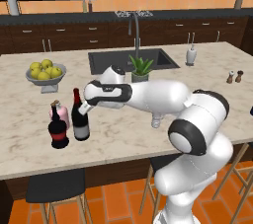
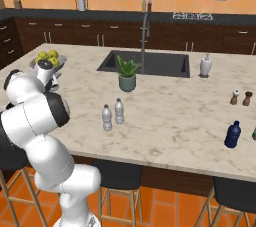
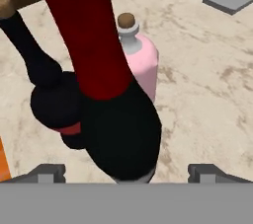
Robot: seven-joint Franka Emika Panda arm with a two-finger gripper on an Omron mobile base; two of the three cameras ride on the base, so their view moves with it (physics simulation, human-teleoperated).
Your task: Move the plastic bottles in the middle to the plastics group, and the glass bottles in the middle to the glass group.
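Wine bottle [image 1: 80, 119] upright on the counter [image 1: 197, 94] beside squat dark bottle [image 1: 59, 131] and pink bottle [image 1: 62, 114] — gripper [image 1: 85, 105] at its neck, fingers spread wide. Fruit bowl [image 1: 45, 74] behind.

In the left base view, the arm covers most of one plastic bottle [image 1: 156, 121], and the hand hides the wine bottle's [image 1: 80, 117] shoulder. In the hand view, the wine bottle's top is cut off by the upper edge, its base meets the bottom band, and it hides part of the squat dark bottle [image 3: 49, 94].
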